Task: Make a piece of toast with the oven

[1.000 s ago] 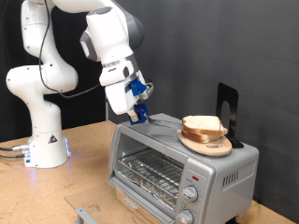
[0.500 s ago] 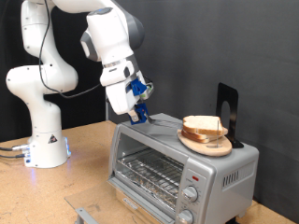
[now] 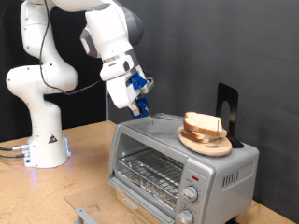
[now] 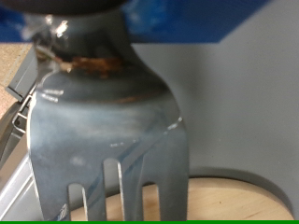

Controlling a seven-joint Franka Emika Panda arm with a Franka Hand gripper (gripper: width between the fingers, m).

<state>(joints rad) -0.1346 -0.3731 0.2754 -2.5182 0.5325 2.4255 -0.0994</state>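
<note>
The silver oven (image 3: 177, 163) stands at the exterior view's right, its glass door open and the wire rack visible inside. On its top sits a round wooden plate (image 3: 207, 143) carrying two stacked slices of toast (image 3: 204, 124). My gripper (image 3: 140, 101), with blue fingers, hovers above the oven's top left corner, to the left of the plate. In the wrist view a metal fork (image 4: 103, 121) fills the picture, its handle running up between the blue fingers and its tines pointing at the plate's rim (image 4: 234, 201). The toast itself is hidden in the wrist view.
A black upright stand (image 3: 227, 110) rises behind the plate on the oven top. The arm's white base (image 3: 42, 140) stands on the wooden table (image 3: 84, 177) at the left. A small metal piece (image 3: 86, 215) lies near the bottom edge.
The gripper with the fork has risen slightly. The oven and the plate have not moved, but the top slice of toast has tilted a little.
</note>
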